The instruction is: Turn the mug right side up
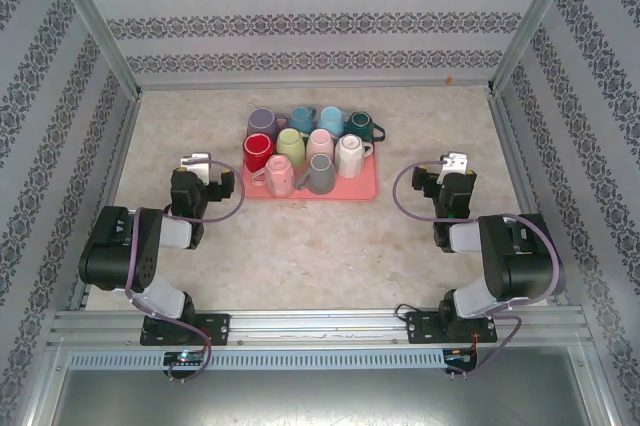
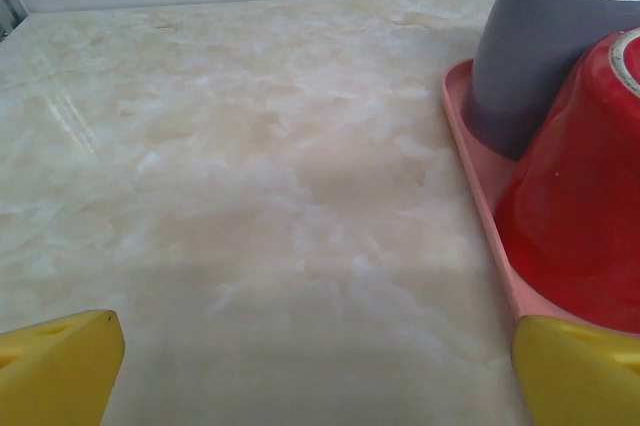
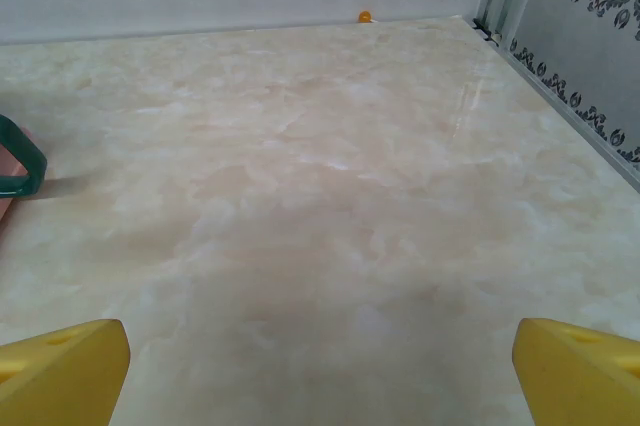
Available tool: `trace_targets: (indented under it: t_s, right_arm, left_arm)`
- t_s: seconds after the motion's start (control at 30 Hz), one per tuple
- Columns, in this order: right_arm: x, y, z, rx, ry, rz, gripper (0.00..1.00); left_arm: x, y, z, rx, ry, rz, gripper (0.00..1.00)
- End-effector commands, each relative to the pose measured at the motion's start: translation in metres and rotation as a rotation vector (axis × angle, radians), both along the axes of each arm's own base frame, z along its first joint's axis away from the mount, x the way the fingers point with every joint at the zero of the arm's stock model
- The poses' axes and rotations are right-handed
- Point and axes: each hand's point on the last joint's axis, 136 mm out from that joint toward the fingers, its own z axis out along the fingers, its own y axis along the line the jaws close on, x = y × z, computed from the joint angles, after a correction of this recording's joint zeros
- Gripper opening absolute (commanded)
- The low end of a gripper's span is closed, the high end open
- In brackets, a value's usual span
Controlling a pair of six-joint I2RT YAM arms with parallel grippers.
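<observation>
Left gripper (image 1: 195,160) is released, jaws spread wide, nothing held. It is parked near the left edge of the pink rectangular plastic tray (image 1: 365,189). Right gripper (image 1: 455,162) is likewise released and empty, set well apart to the right of the tray.

Step judged: approach not yet begun, no mug touched.

A cluster of glazed ceramic mugs is packed on the tray, centre-far on the marbled beige tabletop (image 1: 330,246). The target cannot be settled from above. In the left wrist view the purple-grey ceramic mug (image 2: 530,56) at the tray's far-left corner is seen widening downward under a flat ringed top, so it is judged base-up. The red ceramic mug (image 2: 570,196) just nearer looks the same.

Next move calls for one candidate to be chosen and the left arm used, being closest. The body is to be gripped from the side, lifted clear of its neighbours, then inverted. Tight packing is judged the main risk.
</observation>
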Motion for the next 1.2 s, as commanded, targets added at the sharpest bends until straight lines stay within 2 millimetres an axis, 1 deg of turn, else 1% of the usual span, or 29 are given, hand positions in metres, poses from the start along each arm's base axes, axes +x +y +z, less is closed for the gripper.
trace_targets:
  t_s: [0.0, 0.67, 1.07, 1.1, 1.13, 1.17]
  right_arm:
    - [0.005, 0.005, 0.007, -0.007, -0.019, 0.022, 0.98]
    - [0.006, 0.006, 0.008, -0.007, -0.021, 0.023, 0.98]
    - [0.005, 0.008, 0.005, -0.017, -0.007, 0.036, 0.98]
    - [0.013, 0.013, 0.015, -0.018, -0.030, 0.060, 0.98]
    - [0.015, 0.017, 0.014, -0.013, -0.024, 0.089, 0.98]
    - [0.015, 0.017, 0.016, -0.008, -0.030, 0.091, 0.98]
  left_arm:
    - [0.004, 0.005, 0.006, -0.010, -0.018, 0.023, 1.00]
    - [0.004, 0.005, 0.005, -0.010, -0.017, 0.023, 1.00]
    - [0.004, 0.004, 0.005, -0.012, -0.014, 0.020, 1.00]
    - [0.004, 0.004, 0.006, -0.012, -0.015, 0.021, 1.00]
    - [0.004, 0.004, 0.006, -0.011, -0.016, 0.020, 1.00]
    - [0.003, 0.005, 0.008, -0.012, -0.024, 0.022, 1.00]
